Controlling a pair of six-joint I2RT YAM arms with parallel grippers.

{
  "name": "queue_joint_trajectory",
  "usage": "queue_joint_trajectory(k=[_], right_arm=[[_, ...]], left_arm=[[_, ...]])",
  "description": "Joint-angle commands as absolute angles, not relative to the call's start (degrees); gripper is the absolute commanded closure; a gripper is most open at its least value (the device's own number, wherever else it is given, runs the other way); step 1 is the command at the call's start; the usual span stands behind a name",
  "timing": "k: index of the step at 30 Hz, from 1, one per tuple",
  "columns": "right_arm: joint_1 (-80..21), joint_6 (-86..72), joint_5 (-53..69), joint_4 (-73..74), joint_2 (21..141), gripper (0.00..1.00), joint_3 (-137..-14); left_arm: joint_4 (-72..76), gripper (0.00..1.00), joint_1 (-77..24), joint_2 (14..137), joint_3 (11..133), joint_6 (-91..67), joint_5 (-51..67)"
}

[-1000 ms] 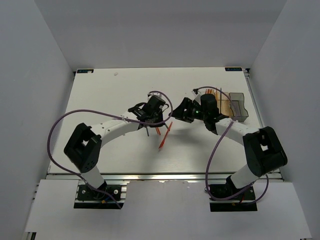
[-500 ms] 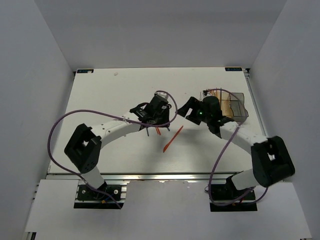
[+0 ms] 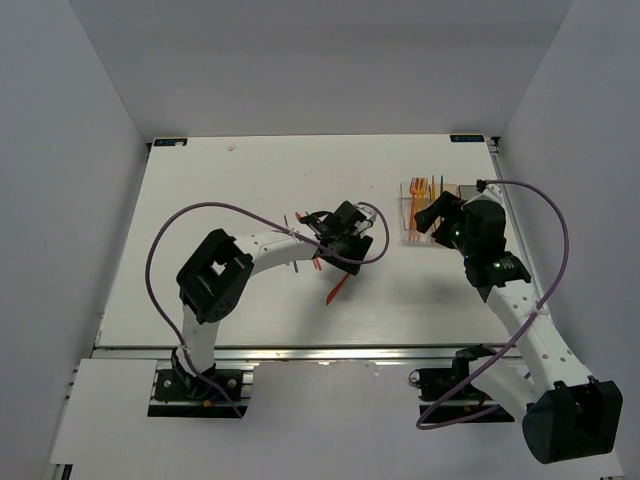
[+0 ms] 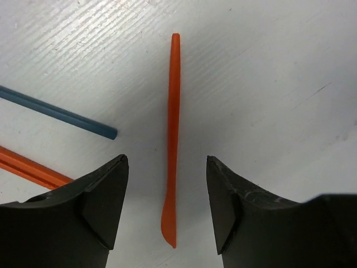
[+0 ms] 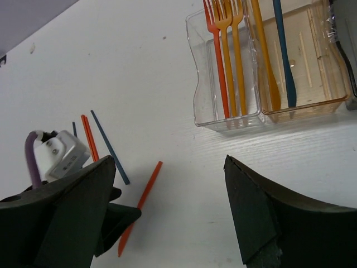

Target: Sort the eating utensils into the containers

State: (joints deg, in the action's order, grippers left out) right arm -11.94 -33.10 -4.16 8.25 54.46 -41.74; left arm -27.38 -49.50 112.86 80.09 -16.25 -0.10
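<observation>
An orange knife [image 4: 173, 128] lies flat on the white table, straight between the fingers of my open left gripper [image 4: 166, 159], which touch nothing. In the top view that left gripper [image 3: 343, 256] hovers just above the knife [image 3: 334, 288]. A dark blue stick [image 4: 61, 115] and an orange stick [image 4: 28, 166] lie to its left. My right gripper [image 5: 167, 159] is open and empty, held above the table near the containers [image 5: 202, 106]. The clear bin holds three forks [image 5: 226, 61]. The amber bin [image 5: 312, 103] holds an orange knife and a blue knife [image 5: 283, 56].
The grey bin [image 5: 350, 67] shows only at the right edge of the right wrist view. In the top view the right gripper [image 3: 430, 215] covers part of the bin row [image 3: 412, 212]. A purple cable [image 3: 210, 212] loops over the left arm.
My left gripper has opened and shifted right, now straddling the orange knife on the table. The right arm has swung away to the right, back to the bins, opening wider.
</observation>
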Motion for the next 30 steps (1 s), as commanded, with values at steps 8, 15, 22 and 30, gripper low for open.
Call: queue_joint_trajectory(k=[8,15,22,30], right_arm=[[-11.4,-26.4,-2.9,14.6,51.1,0.16,-46.7],[-10.9,-25.0,-4.0,16.1,49.0,0.15,-47.6],[-7.1,-27.1,6.6,12.0,51.1,0.13,-43.9],[-5.6,-37.3,20.7,-3.6,55.4,0.12,-34.4]], left_arm=[[-35.4,0.39,-50.6,122.2,92.3,-9.3,-1.8],[-40.2,0.68,-51.2,126.8,93.9,-9.9,-1.7],[-38.4,1.00,-51.3,124.3,89.4,-12.3,-0.1],[-25.1,1.00,-51.3,114.8,82.9,-20.1,-3.7]])
